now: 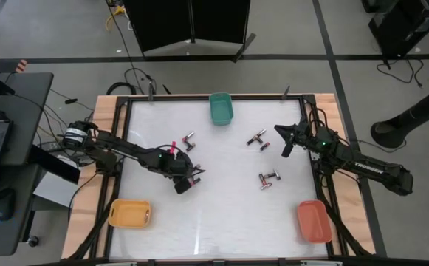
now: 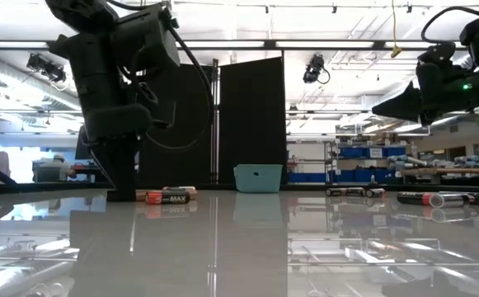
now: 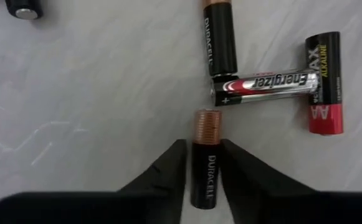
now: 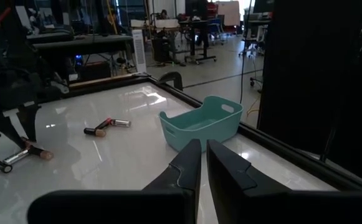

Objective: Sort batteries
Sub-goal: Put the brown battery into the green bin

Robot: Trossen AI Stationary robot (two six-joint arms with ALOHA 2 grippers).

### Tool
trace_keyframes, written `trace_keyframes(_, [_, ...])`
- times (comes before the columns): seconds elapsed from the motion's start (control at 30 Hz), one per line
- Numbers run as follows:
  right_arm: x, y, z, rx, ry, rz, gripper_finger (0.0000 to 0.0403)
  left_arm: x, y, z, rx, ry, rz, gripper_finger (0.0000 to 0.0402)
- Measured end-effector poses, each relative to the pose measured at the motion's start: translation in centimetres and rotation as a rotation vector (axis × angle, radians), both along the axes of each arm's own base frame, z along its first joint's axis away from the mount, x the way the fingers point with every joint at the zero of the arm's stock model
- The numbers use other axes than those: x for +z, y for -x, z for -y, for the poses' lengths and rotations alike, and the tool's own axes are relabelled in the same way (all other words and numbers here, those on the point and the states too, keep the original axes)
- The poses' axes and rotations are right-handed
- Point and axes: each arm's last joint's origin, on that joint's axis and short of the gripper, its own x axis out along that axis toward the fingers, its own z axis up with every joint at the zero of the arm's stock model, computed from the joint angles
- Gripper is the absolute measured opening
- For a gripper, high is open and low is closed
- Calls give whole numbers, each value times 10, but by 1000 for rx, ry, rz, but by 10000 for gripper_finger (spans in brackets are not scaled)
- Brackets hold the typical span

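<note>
My left gripper (image 3: 204, 168) is low over the table's left middle (image 1: 187, 183), its jaws closing around a black, copper-topped Duracell battery (image 3: 204, 158) that lies on the white surface. Just beyond it lie another Duracell (image 3: 219, 37), a silver Energizer (image 3: 265, 87) and a red-ended MAX cell (image 3: 323, 84). More batteries lie near the left (image 1: 188, 140), at centre-right (image 1: 256, 138) and lower right (image 1: 269, 179). My right gripper (image 1: 284, 144) hovers above the table's right side, shut and holding nothing (image 4: 202, 155).
A teal tray (image 1: 221, 108) stands at the back middle, a yellow tray (image 1: 129, 213) at the front left and an orange-red tray (image 1: 314, 221) at the front right. A wooden frame borders the table. Desks and shelves fill the room behind.
</note>
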Motion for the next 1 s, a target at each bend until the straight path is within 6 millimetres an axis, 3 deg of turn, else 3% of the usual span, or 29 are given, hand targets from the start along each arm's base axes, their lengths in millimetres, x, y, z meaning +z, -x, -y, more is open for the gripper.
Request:
trace_keyframes(0.1, [0, 0, 0, 0, 0, 0, 39, 2, 2, 0, -1, 1, -5, 44])
trace_keyframes(0.27, [0, 0, 0, 0, 0, 0, 39, 12, 10, 0, -7, 33, -44, 44])
trace_keyframes(0.57, [0, 0, 0, 0, 2, 4, 39, 76, 10, -17, 42, -50, 123, 44])
trace_keyframes(0.73, [1, 0, 0, 0, 3, 7, 39, 92, -3, -47, 8, -98, 155, 44])
trace_keyframes(1.0, [1, 0, 0, 0, 3, 6, 39, 114, -42, -122, -101, -158, 163, 44])
